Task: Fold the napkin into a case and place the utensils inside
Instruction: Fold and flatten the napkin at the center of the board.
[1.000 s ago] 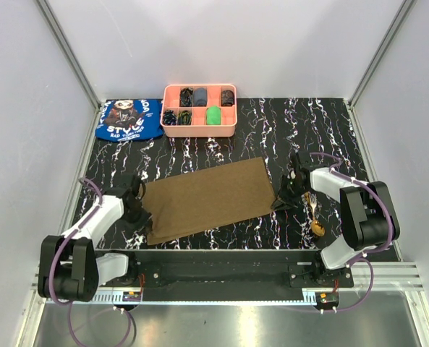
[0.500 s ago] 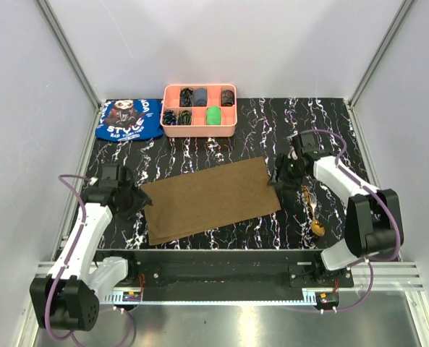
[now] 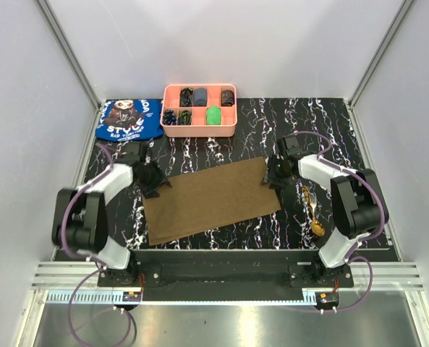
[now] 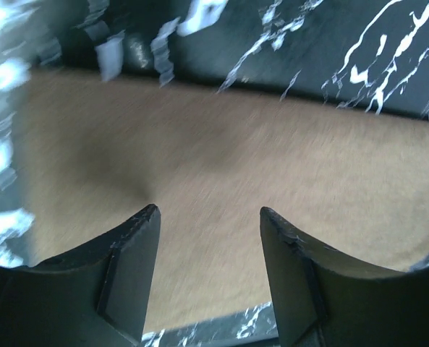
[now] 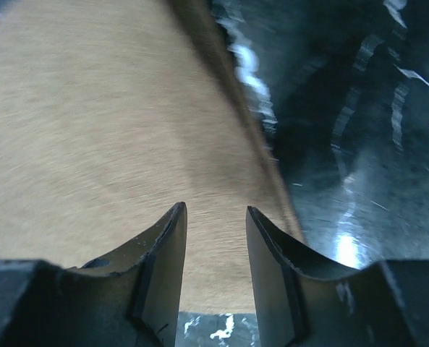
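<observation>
The olive-brown napkin [image 3: 210, 199] lies flat and folded over in the middle of the black marbled mat. My left gripper [image 3: 158, 185] hovers over its far-left corner, open and empty. In the left wrist view the napkin [image 4: 236, 152] fills the space below the left gripper [image 4: 208, 211]. My right gripper [image 3: 269, 178] stands open at the far-right corner. In the right wrist view the napkin [image 5: 113, 123] lies under the right gripper [image 5: 214, 208], which holds nothing. The utensils, a gold fork [image 3: 309, 198] and spoon [image 3: 318, 227], lie on the mat right of the napkin.
A pink compartment tray [image 3: 200, 132] with small dark and green items stands at the back centre. A blue printed cloth [image 3: 127, 119] lies to its left. White walls and metal posts close in the mat on three sides.
Both grippers have gone from shut to open. Each arm has swung away from the napkin's near side edge toward its far corner. The napkin has stayed flat.
</observation>
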Controlling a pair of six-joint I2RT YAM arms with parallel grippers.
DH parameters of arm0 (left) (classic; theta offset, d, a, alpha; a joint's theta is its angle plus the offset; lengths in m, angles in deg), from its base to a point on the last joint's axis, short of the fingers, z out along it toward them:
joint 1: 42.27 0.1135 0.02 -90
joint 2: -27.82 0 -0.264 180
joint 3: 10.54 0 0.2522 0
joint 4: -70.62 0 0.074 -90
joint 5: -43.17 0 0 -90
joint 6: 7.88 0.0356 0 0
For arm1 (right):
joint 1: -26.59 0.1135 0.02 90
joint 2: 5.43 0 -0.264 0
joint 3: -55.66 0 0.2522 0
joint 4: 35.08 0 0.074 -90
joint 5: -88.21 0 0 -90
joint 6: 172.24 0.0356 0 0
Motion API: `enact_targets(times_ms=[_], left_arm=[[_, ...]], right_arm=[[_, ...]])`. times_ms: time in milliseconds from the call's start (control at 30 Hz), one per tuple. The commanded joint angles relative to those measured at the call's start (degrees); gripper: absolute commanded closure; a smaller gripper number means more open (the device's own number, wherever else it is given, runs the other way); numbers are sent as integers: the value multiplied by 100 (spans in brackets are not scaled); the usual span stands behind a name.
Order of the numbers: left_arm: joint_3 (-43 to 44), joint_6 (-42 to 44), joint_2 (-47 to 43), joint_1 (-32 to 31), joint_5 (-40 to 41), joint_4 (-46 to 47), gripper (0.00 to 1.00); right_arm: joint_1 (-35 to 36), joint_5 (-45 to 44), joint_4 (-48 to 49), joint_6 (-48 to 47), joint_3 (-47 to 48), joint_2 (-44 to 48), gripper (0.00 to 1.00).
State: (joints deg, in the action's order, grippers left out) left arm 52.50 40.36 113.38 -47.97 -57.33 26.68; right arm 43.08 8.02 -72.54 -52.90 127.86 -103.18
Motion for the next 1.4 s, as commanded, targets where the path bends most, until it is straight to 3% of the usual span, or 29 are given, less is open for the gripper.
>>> enact_targets(times_ms=[0,300,467,633,833,933,1000,1367], left_arm=[[616,63,873,-405,4,548,40],[2083,246,2219,-968,285,408,39],[2508,870,1571,-1074,976,-171,34],[1481,601,-307,-1013,2042,-857,29],[-109,-505,-1855,-978,1894,-1518,47],[-638,-1007,-2436,-978,2279,-1605,59],[-935,-1167,-2614,-978,2412,-1580,65],[-1025,-1247,-1727,-978,2360,-1115,67]], right_arm=[[-23,-698,252,528,-454,19,53],[-348,-918,270,1197,-1457,1080,52],[-340,-541,16,723,-1449,1803,49],[-129,-277,-186,187,-1063,2252,40],[354,-146,-565,54,-482,2155,36],[442,-31,-574,63,-447,2068,36],[460,-31,-574,28,-473,2041,36],[469,-66,-574,-87,-737,2243,36]])
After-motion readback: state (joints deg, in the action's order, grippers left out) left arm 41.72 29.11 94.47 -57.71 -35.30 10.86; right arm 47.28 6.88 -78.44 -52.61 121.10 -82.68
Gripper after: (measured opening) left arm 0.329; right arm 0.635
